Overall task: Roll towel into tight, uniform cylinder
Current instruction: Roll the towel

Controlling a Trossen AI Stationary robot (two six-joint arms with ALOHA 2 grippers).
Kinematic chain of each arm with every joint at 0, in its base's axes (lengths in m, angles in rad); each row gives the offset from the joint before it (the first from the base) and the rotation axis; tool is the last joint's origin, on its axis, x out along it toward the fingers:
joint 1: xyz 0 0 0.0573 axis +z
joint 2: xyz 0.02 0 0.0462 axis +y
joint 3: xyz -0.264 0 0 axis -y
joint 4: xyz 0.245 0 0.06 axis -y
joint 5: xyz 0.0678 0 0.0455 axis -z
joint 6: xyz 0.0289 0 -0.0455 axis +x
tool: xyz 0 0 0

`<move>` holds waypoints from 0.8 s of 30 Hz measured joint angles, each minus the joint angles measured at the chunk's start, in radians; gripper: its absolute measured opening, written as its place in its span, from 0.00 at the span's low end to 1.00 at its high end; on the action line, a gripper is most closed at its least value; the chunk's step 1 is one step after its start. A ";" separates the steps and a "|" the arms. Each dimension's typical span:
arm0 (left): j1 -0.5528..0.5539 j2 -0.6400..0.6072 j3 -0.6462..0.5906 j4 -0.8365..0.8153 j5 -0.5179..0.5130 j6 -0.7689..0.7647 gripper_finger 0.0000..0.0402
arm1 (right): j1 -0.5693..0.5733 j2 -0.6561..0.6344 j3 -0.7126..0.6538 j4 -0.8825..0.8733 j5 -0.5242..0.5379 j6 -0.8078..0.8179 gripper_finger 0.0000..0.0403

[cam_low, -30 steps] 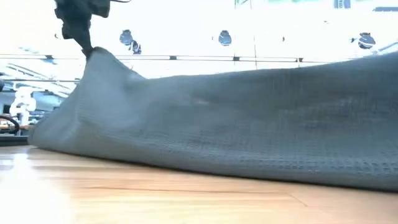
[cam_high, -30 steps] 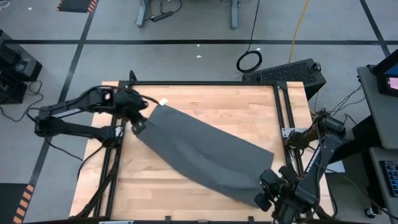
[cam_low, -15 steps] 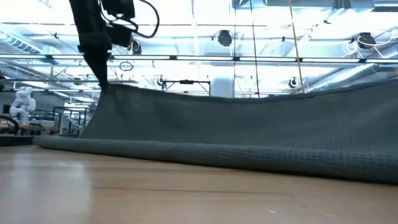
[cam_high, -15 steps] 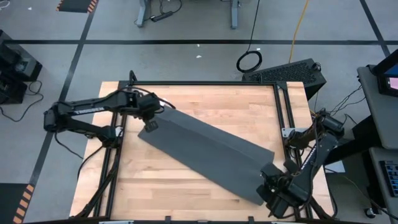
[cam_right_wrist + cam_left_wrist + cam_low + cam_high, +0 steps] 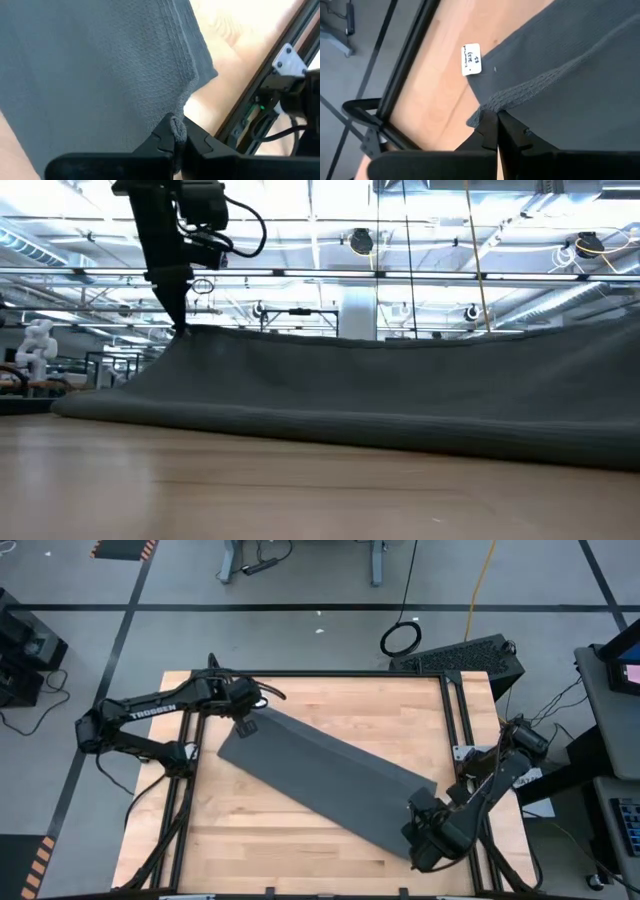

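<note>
Towel (image 5: 325, 780) looks soft, light, limp: left gripper (image 5: 496, 120) and right gripper (image 5: 177, 131) each pinch an opposite corner, likely best holds.

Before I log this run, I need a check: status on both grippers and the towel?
Left gripper shut on towel corner by the white tag. Right gripper shut on opposite corner. Towel stretched between them, unrolled. Nothing in the way.
</note>
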 joint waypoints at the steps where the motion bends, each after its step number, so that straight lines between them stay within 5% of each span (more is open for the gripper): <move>1: 0.007 0.000 0.000 0.000 0.000 0.009 0.00 | -0.010 0.000 0.000 -0.001 0.001 -0.013 0.00; 15: 0.027 0.000 0.000 0.009 0.024 0.034 0.00 | -0.130 0.000 -0.044 0.005 -0.023 -0.211 0.00; 24: 0.027 0.006 0.001 0.060 -0.007 0.051 0.00 | -0.215 0.000 -0.245 0.181 -0.085 -0.371 0.00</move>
